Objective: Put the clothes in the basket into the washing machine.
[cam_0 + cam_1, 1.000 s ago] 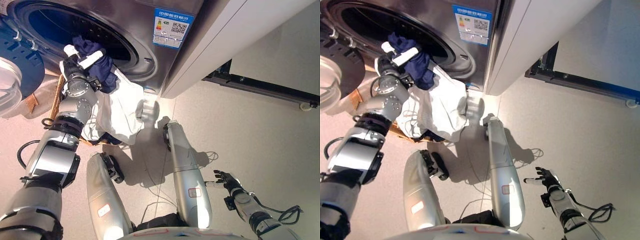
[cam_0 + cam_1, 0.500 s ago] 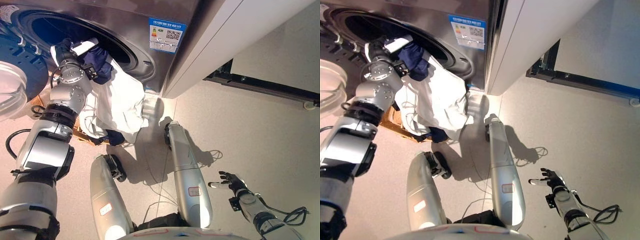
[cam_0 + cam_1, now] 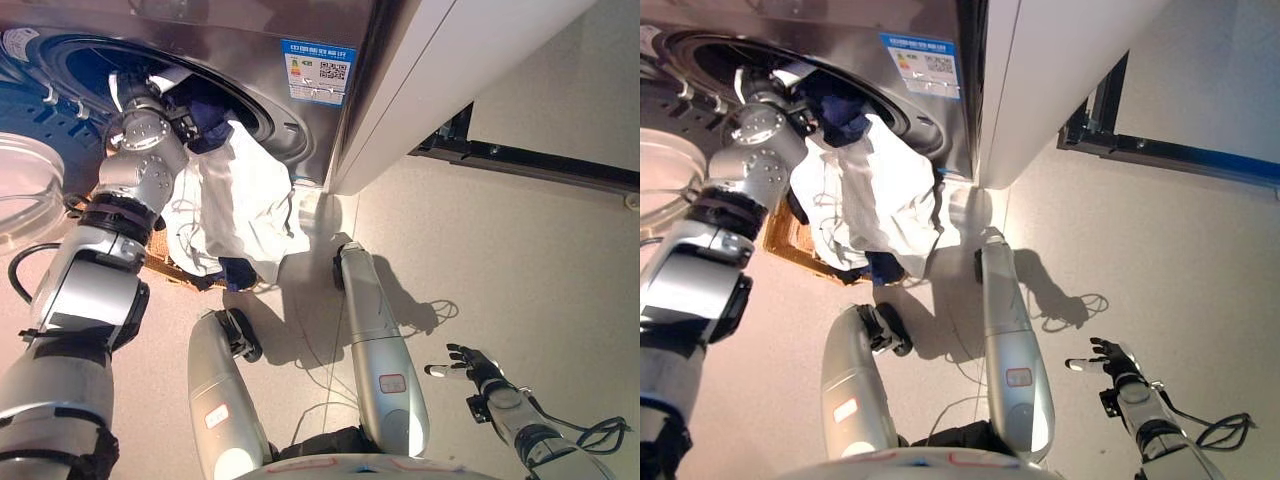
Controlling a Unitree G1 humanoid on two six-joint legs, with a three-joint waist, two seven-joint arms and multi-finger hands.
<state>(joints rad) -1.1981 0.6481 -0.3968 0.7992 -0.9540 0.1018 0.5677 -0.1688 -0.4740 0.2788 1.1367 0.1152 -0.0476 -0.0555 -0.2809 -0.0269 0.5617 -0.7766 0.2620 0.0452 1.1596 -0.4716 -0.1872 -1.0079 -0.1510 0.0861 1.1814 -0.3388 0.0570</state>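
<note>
My left hand (image 3: 150,95) is at the round opening of the washing machine (image 3: 320,120), shut on a dark blue garment (image 3: 208,115) held at the drum's mouth. A white garment (image 3: 235,205) hangs from the same bundle down over the machine's front to the wicker basket (image 3: 165,268) on the floor. The same white garment shows in the right eye view (image 3: 870,190). My right hand (image 3: 472,362) is low at the right, open and empty, over the floor.
The machine's round glass door (image 3: 30,180) stands open at the left. A white cabinet side (image 3: 440,70) rises right of the machine. A dark floor rail (image 3: 540,165) runs along the back right.
My left hand has pushed the dark garment up and further into the drum's mouth. The white garment trails after it. The view has shifted a little; my right hand stays idle.
</note>
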